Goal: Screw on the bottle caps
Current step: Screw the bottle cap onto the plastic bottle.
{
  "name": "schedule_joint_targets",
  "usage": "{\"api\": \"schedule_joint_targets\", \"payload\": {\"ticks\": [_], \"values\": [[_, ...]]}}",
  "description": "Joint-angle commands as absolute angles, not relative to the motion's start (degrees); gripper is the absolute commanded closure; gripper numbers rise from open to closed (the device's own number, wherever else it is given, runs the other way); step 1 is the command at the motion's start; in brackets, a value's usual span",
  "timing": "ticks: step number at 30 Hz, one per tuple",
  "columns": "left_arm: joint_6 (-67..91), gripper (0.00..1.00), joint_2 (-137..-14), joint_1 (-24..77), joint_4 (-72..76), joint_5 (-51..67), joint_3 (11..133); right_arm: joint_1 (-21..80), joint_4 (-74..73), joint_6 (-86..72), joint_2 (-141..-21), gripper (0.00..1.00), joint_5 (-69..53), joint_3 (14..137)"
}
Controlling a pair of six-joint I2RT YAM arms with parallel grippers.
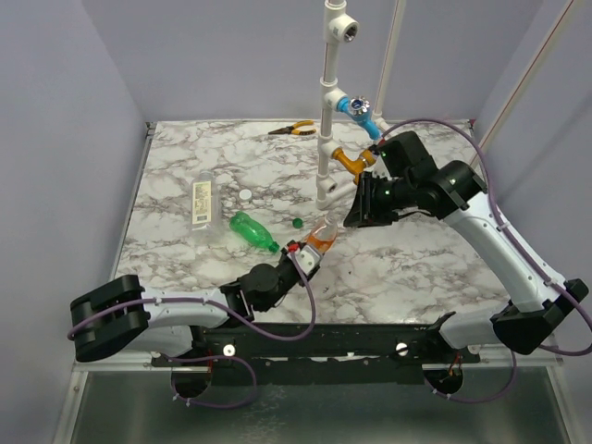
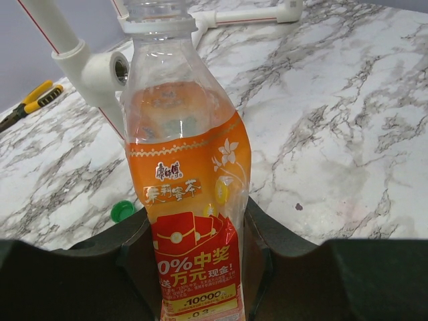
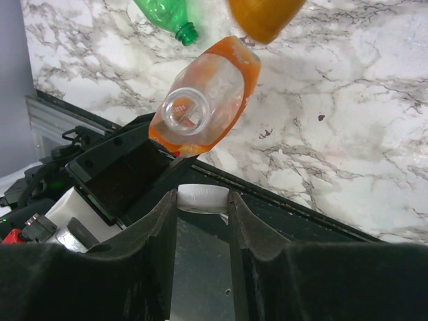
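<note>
Bright, even light falls from overhead in all three views, and shadows on the marble table (image 1: 416,268) are faint and soft-edged. In the left wrist view the orange bottle (image 2: 194,200) clamped in the left gripper (image 2: 198,224) is sharp, with pale glare on its clear upper wall. The fingers (image 2: 67,281) on either side of it are a dark, featureless mass. In the right wrist view the white cap (image 3: 200,198) pinched in the right gripper (image 3: 202,198) is nearly blown out. The orange tap handle (image 3: 264,17) above the fingertips is blurred.
</note>
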State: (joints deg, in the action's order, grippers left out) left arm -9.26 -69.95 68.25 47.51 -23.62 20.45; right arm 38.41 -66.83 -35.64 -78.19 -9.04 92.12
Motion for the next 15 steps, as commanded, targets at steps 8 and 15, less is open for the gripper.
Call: {"api": "schedule_joint_targets", "payload": {"ticks": [8,15], "values": [[-19.20,1.00,-67.64,72.46,50.36,-24.04,19.86,32.53,-67.62,-29.99,-78.04,0.67,-25.71,93.12],[-22.69,1.00,-68.24,75.22,53.59,-27.86,18.31,32.51,-69.26,-31.00,-77.14,0.67,-27.60,91.61]]}}
